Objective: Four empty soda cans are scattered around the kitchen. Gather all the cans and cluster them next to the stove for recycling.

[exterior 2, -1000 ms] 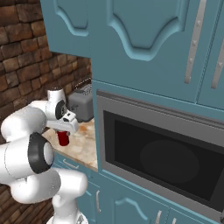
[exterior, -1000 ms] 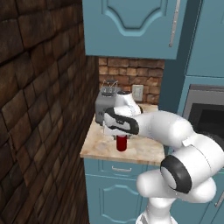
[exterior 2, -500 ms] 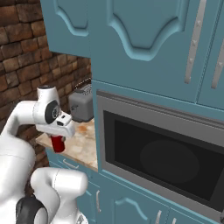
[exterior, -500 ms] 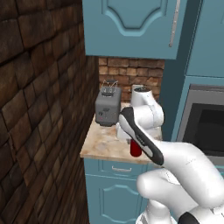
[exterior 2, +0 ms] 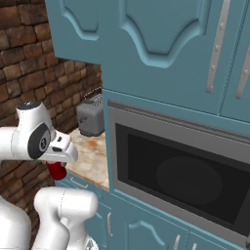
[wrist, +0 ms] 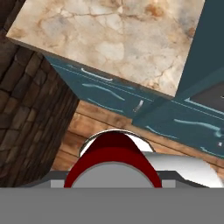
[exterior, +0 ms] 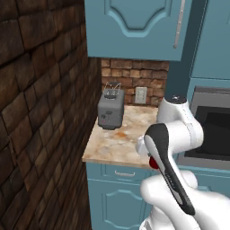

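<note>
Nearest to me, at the bottom centre of the hand view, a red soda can [wrist: 111, 164] with its silver top sits right in my claw, which is closed on it; my fingertips themselves are hidden behind the can there. From the left base view the same can is just a small red patch [exterior: 154, 162] at centre right, peeking out beside my white forearm. The right base view gives it more clearly at lower left, hanging under my hand [exterior 2: 57, 163], off the front edge of the countertop [exterior 2: 90, 158].

Past the can, the hand view looks down on wooden floor planks [wrist: 100, 120], a teal drawer front [wrist: 105, 94] and the beige marbled counter at the top, with brick wall [wrist: 26, 109] at left.

Further back, both base views show a grey toaster [exterior: 110, 110] standing on the counter against the brick, left of centre. The right base view best shows the dark built-in microwave [exterior 2: 188, 178] and the teal upper cabinets [exterior 2: 161, 49] above it.
</note>
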You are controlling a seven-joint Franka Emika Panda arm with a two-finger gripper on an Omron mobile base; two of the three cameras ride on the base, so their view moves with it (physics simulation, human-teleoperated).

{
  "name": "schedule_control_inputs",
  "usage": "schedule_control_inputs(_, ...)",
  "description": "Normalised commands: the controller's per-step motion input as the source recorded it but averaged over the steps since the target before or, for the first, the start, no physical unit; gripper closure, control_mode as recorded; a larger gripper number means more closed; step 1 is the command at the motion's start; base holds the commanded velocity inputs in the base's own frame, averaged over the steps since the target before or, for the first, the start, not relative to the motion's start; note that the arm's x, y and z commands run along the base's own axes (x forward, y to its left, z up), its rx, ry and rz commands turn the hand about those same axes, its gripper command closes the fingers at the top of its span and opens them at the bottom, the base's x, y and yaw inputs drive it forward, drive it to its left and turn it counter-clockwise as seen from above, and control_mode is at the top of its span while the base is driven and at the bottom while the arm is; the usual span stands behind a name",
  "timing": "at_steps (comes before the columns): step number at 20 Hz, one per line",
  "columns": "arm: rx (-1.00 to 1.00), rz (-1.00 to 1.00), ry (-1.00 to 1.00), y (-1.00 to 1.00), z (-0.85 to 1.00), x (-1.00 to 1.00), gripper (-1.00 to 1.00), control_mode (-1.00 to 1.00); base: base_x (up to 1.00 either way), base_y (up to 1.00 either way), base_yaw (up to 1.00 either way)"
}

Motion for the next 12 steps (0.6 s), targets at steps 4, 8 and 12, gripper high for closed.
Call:
schedule_control_inputs(4, 0.0, 0.08, -0.14, -0.18, 0.21, -0.71, 1.0, -1.0, 0.0, 0.0, 0.0)
schedule_control_inputs(8, 0.01, 0.0, -0.01, -0.1, 0.1, -0.23, 1.0, -1.0, 0.0, 0.0, 0.0)
schedule_control_inputs(12, 0.0, 0.0, 0.0, 0.0, 0.0, 0.0, 1.0, -1.0, 0.0, 0.0, 0.0)
